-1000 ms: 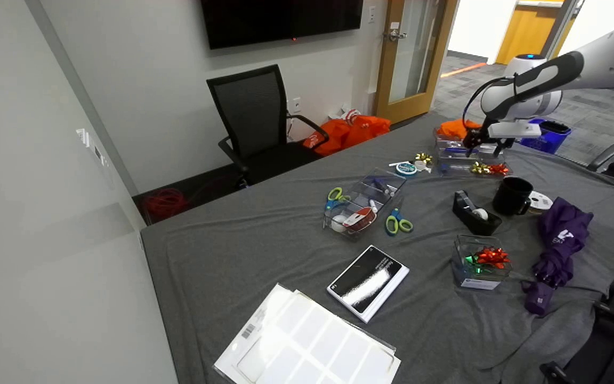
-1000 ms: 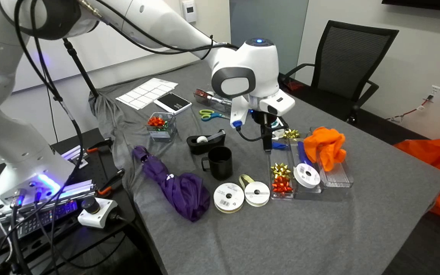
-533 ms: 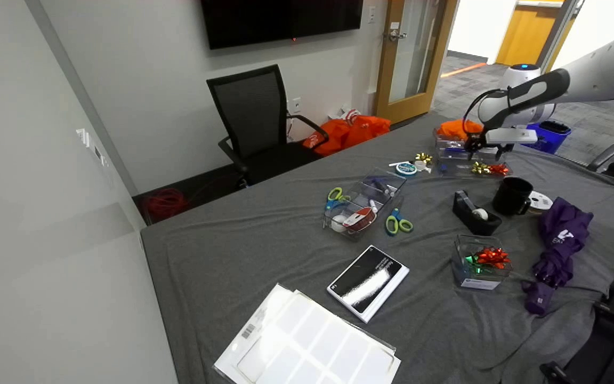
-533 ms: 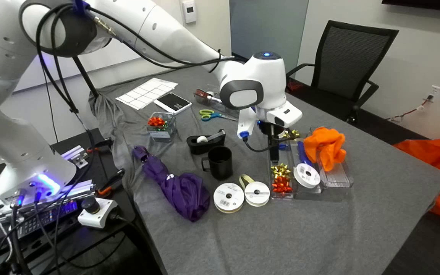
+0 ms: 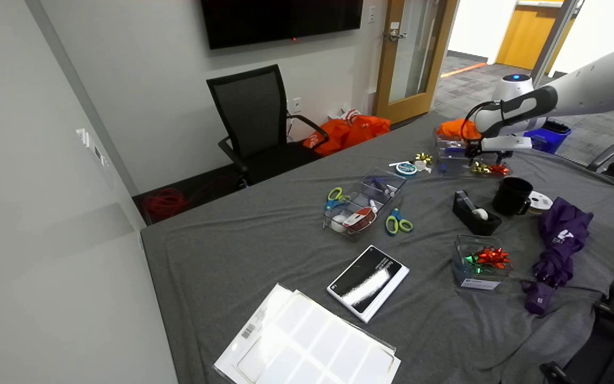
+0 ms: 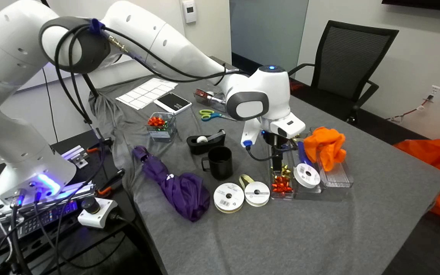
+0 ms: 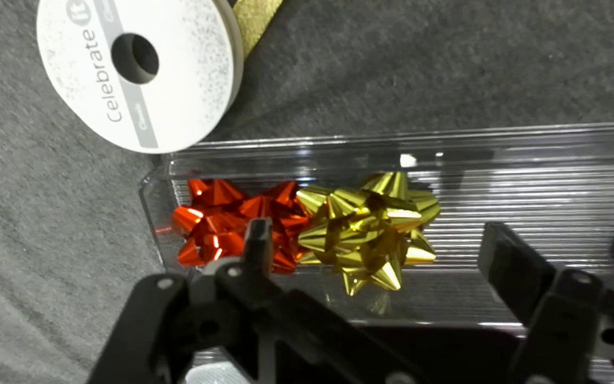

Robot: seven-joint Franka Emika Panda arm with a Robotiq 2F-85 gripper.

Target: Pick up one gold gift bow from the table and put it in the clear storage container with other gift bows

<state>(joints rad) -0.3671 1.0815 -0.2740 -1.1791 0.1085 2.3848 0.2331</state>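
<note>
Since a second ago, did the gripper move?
Yes: in an exterior view the gripper has come down, closer to the red bow in the tray.

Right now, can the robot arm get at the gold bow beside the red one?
Probably yes: in the wrist view its open jaws bracket the gold gift bow, with nothing covering it. The adjoining red gift bow might hinder closing, though.
</note>
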